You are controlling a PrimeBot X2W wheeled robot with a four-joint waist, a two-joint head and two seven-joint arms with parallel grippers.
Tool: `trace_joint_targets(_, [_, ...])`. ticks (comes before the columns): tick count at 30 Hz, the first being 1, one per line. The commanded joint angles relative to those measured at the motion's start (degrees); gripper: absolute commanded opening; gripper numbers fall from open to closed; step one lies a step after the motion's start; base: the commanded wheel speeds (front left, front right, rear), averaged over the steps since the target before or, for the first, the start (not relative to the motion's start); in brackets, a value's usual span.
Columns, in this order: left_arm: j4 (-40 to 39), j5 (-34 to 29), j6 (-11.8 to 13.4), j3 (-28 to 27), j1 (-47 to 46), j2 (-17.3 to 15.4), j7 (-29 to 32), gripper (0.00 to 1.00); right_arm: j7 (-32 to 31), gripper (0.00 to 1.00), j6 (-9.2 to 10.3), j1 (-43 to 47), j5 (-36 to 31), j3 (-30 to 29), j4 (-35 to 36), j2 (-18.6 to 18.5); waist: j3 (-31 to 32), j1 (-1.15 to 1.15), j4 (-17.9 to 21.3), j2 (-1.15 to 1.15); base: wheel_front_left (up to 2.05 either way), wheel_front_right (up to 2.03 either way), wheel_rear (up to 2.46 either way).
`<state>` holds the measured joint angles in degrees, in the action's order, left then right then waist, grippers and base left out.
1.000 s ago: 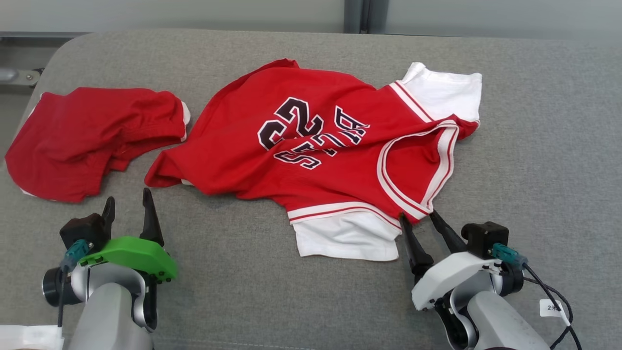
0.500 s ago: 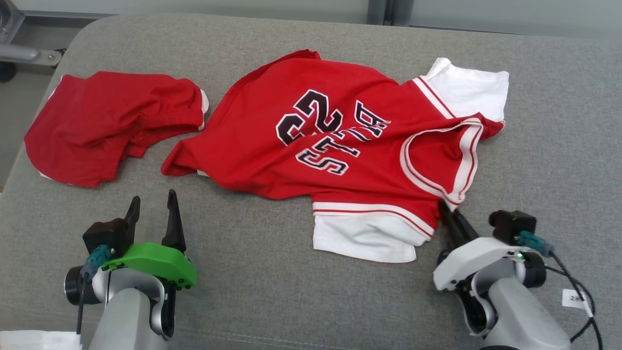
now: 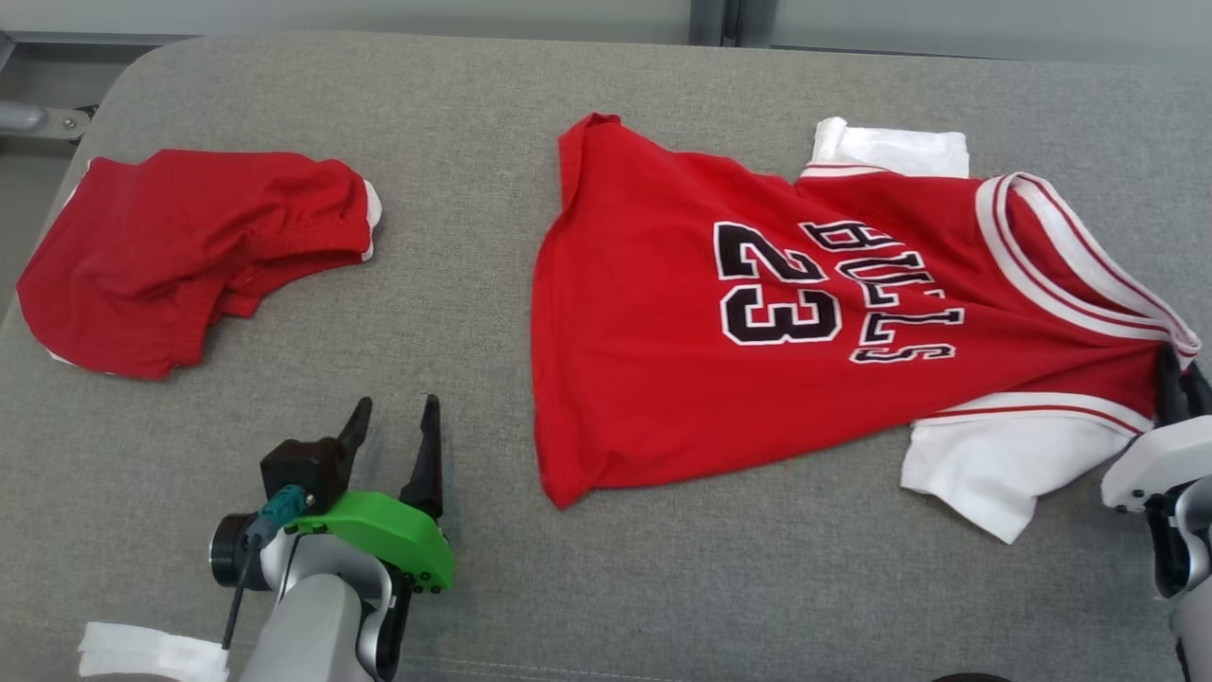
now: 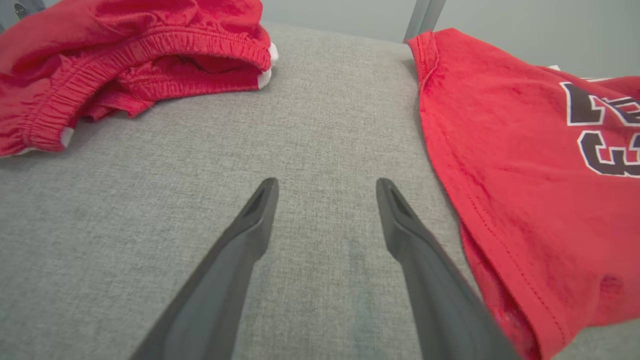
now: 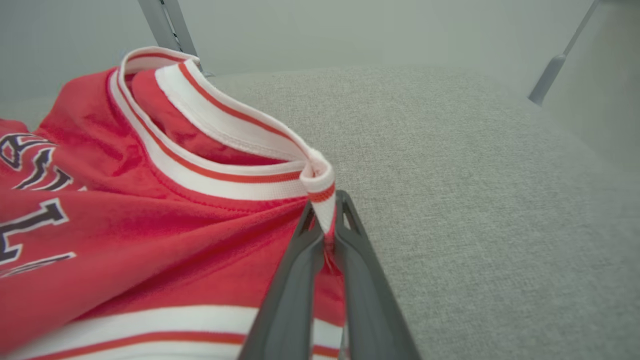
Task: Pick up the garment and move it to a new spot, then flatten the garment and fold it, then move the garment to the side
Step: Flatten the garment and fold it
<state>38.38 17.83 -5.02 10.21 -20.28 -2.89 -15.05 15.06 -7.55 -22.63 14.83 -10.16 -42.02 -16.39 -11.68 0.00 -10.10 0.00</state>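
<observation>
Tightly in the closed right gripper (image 5: 326, 212), striped collar (image 5: 235, 125) of the red jersey (image 3: 663, 360); left gripper (image 3: 397, 404) wide, empty, over grey cushion (image 3: 663, 587).

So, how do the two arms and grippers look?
Both arms are pale grey, each gripper with two long dark fingers. The left gripper has a green cover, a black block and a teal plug with a thin black cable. The right gripper has a white cover.

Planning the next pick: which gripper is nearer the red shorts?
Left. The left gripper sits open near the red shorts, on their robot-facing side; the right gripper is far across, jaws shut on the jersey collar.
</observation>
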Motion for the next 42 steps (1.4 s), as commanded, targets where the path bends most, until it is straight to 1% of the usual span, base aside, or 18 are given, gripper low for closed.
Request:
trace_joint_targets(1, [0.12, 0.79, 0.41, 1.95, -0.01, -0.06, -0.14, 1.00, 0.19, 0.00, 0.12, -1.21, -0.97, -1.65, -1.43, -0.82, -0.01, 0.00, 0.07, 0.00, 0.00, 0.00, 0.00])
trace_joint_targets(2, [0.09, 1.13, 0.56, 2.79, 0.14, -0.07, -0.14, 1.00, 0.19, 0.63, 0.11, -1.65, -1.34, -2.28, -2.15, -0.85, 0.08, 0.00, 0.13, 0.00, 0.00, 0.00, 0.00])
trace_joint_targets(3, [0.09, 1.45, 0.70, 3.46, 0.45, -0.11, -0.14, 1.00, 0.18, 1.00, 0.11, -2.20, -1.49, -2.68, -2.49, -0.73, 0.26, 0.00, 0.22, 0.00, 0.00, 0.00, 0.00])
trace_joint_targets(5, [0.22, 1.96, 1.07, 4.69, 1.34, -0.10, -0.14, 1.00, 0.19, 1.00, 0.11, -2.76, -2.35, -3.09, -1.53, 0.02, 0.80, 0.00, 0.58, 0.00, 0.00, 0.00, 0.00])
trace_joint_targets(10, [0.21, 3.34, 1.06, 7.14, 2.74, -0.09, -0.15, 1.00, 0.18, 1.00, 0.11, -0.75, -3.07, -3.31, 1.04, 2.64, 2.44, 0.00, 1.53, 0.00, 0.00, 0.00, 0.00])
trace_joint_targets(15, [0.97, 6.46, -0.41, 12.16, 5.03, -0.08, -0.15, 1.00, 0.19, 1.00, 0.11, 4.19, -2.29, -0.74, 5.14, 6.65, 4.88, 0.00, 3.08, 0.00, 0.00, 0.00, 0.00])
trace_joint_targets(20, [2.35, 8.31, -0.58, 14.22, 5.76, -0.14, -0.15, 1.00, 0.18, 1.00, 0.11, 9.11, -0.66, 2.07, 8.48, 9.10, 7.02, 0.00, 5.19, 0.00, 0.00, 0.00, 0.00])
trace_joint_targets(27, [3.18, 9.97, -0.56, 16.09, 5.86, -0.13, -0.14, 1.00, 0.19, 1.00, 0.11, 13.94, 0.87, 5.02, 12.87, 10.66, 8.50, 0.00, 8.01, 0.00, 0.00, 0.00, 0.00])
trace_joint_targets(32, [4.47, 11.45, 0.01, 16.34, 5.71, -0.14, -0.08, 1.00, 0.18, 1.00, 0.11, 14.97, 0.72, 6.78, 15.80, 11.11, 8.72, 0.00, 10.07, 0.00, 0.00, 0.00, 0.00])
trace_joint_targets(36, [5.46, 12.10, 0.84, 15.87, 5.32, -0.14, -0.08, 1.00, 0.19, 1.00, 0.11, 15.23, 0.74, 8.21, 19.00, 11.53, 8.11, 0.00, 11.59, 0.00, 0.00, 0.00, 0.00])
trace_joint_targets(42, [6.36, 12.24, 2.47, 14.96, 3.99, -0.14, -0.08, 1.00, 0.19, 1.00, 0.11, 15.23, 0.72, 9.52, 20.53, 11.75, 7.01, 0.00, 12.79, 0.00, 0.00, 0.00, 0.00])
